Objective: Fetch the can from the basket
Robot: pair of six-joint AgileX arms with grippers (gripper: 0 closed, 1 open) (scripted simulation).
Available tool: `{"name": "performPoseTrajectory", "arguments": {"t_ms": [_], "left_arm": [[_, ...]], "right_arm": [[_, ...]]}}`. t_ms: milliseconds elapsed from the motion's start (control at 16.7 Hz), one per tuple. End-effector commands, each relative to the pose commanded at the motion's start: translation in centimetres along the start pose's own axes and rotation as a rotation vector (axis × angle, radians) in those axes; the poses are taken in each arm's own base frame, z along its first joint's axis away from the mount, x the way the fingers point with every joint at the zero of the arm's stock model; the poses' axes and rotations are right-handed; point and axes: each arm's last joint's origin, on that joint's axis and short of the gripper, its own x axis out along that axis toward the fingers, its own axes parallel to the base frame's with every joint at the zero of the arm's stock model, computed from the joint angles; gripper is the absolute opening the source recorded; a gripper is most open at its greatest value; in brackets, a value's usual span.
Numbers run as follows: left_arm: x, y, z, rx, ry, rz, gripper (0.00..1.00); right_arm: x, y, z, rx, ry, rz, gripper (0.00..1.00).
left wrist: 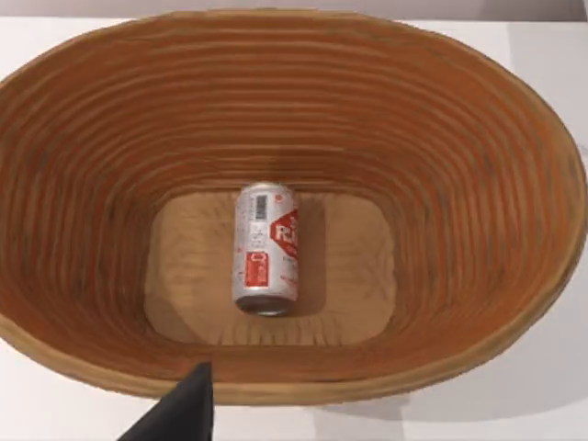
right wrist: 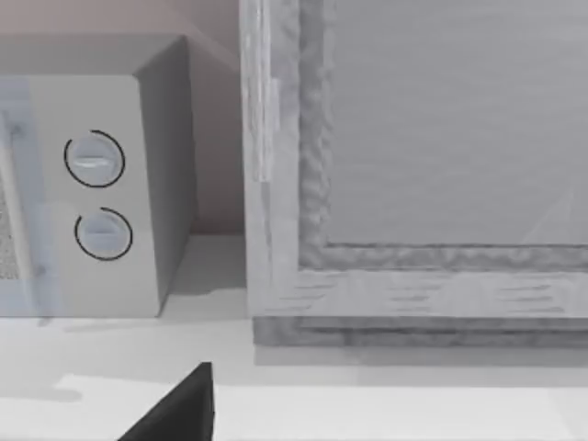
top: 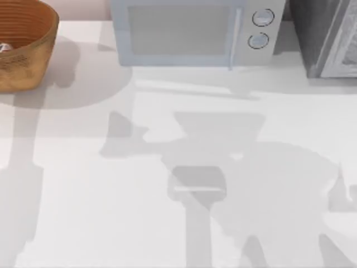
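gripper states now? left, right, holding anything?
Left gripper: above the basket, not holding the can, which lies on the basket floor; open or shut cannot be told.
Right gripper: near the microwave; cannot be told.

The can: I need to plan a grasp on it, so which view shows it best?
The left wrist view: the small white red-labelled can lies on its side on the ribbed orange-brown woven basket floor. The top view catches a sliver.
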Motion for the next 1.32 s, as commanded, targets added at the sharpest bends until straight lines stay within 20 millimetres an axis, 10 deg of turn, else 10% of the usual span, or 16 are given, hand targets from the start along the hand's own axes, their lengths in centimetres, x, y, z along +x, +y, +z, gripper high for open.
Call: {"name": "performPoseTrajectory", "arguments": {"t_ms": [300, 660, 1320], "left_arm": [[10.0, 2.4, 3.2, -0.005, 0.209, -0.028, 1.00], [19.8, 4.9, 1.5, -0.021, 0.417, -0.056, 1.00], [23.0, 5.4, 0.1, -0.024, 0.486, -0.070, 1.00]], "right_arm": [[0.0, 0.0, 0.0, 0.000, 0.000, 0.000, 1.00], [0.0, 0.0, 0.0, 0.000, 0.000, 0.000, 1.00], [0.0, 0.0, 0.0, 0.000, 0.000, 0.000, 1.00]]}}
